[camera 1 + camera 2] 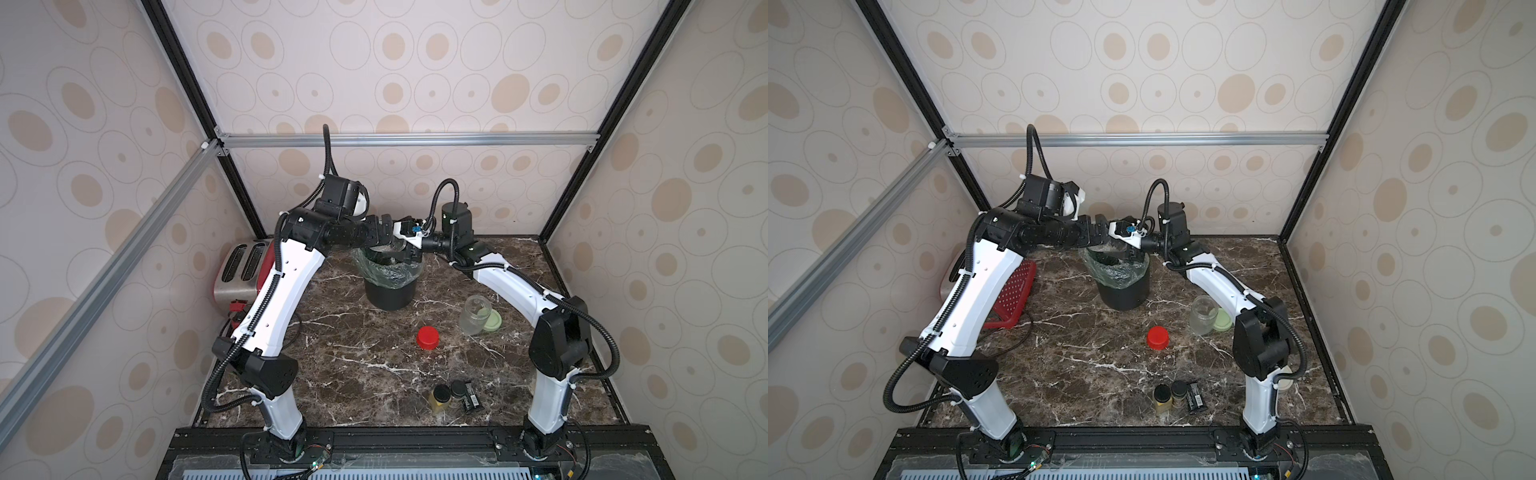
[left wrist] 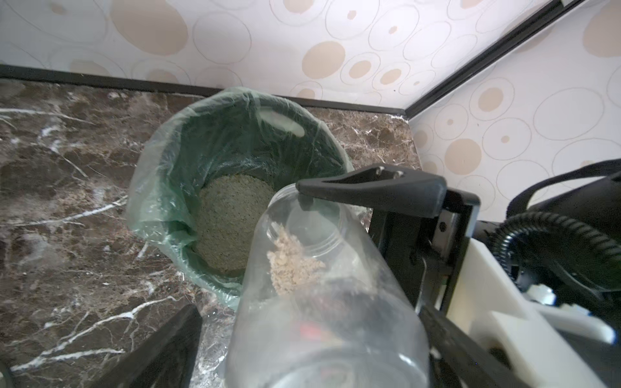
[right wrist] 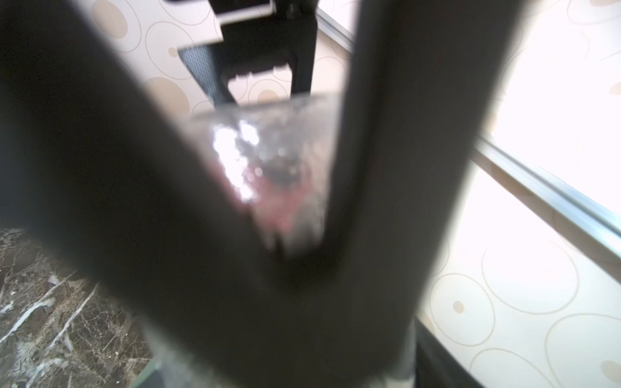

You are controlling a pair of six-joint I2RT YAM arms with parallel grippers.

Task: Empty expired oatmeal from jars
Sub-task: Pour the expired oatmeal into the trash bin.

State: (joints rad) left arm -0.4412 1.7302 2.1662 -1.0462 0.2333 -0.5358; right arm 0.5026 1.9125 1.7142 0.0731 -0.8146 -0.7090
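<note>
A clear, lidless jar (image 2: pixel 336 302) hangs tilted over the black bin (image 1: pixel 388 291), mouth toward it. A clump of pale oatmeal (image 2: pixel 292 265) sits near the jar's mouth, and more oatmeal (image 2: pixel 232 215) lies in the green liner (image 2: pixel 161 188). My right gripper (image 3: pixel 262 100) is shut on the jar, one finger (image 2: pixel 369 188) pressed on its neck. My left gripper (image 2: pixel 309 322) is open around the jar's base, its near finger (image 2: pixel 161 352) standing apart from the glass. A second open jar (image 1: pixel 475 314) stands on the table beside a pale green lid (image 1: pixel 492 322). In both top views the arms meet over the bin.
A red lid (image 1: pixel 428 337) lies mid-table. Two small black-capped bottles (image 1: pixel 441 397) and a dark packet (image 1: pixel 473 398) sit near the front. A toaster (image 1: pixel 241 270) and a red basket (image 1: pixel 1013 295) stand at the left wall. Walls enclose the marble table (image 1: pixel 353 374).
</note>
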